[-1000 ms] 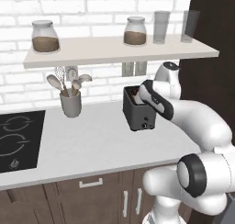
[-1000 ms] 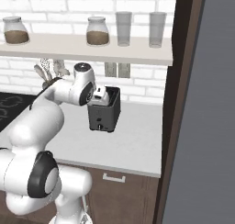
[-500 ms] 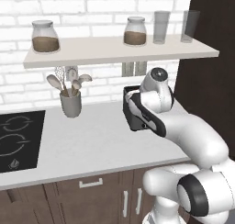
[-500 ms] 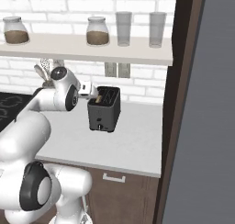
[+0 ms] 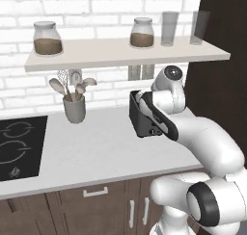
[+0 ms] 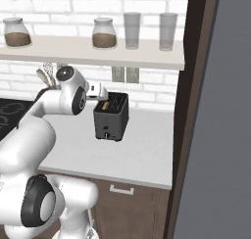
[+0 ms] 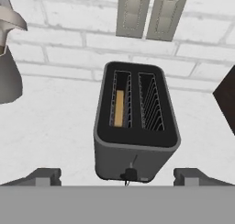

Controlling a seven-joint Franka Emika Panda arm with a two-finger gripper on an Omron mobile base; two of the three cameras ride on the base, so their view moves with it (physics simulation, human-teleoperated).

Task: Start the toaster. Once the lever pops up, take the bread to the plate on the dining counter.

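Note:
The dark toaster [image 7: 135, 126] stands on the white worktop by the brick wall, also seen as the toaster [image 6: 112, 118] and, partly behind my forearm, the toaster [image 5: 139, 118]. The bread [image 7: 119, 108] sits deep in its left slot, only a tan edge showing; the bread [image 6: 105, 106] peeks out there too. The toaster's lever knob [image 7: 130, 174] is low on the front. My gripper [image 7: 118, 177] hangs just above and in front of the toaster, open wide, with nothing between its fingertips [image 7: 43, 176]. The plate and the dining counter are out of view.
A grey utensil cup [image 5: 75, 109] stands left of the toaster, with a black hob [image 5: 19, 147] further left. A shelf [image 5: 120, 53] with jars and glasses runs overhead. Wall sockets [image 7: 147, 14] sit behind the toaster. A tall dark cabinet [image 6: 196, 110] closes off the right side.
The jaws went from shut to wide open. The hand lifted off the toaster and the arm's elbow swung left, then settled back beside it. The toaster has not moved.

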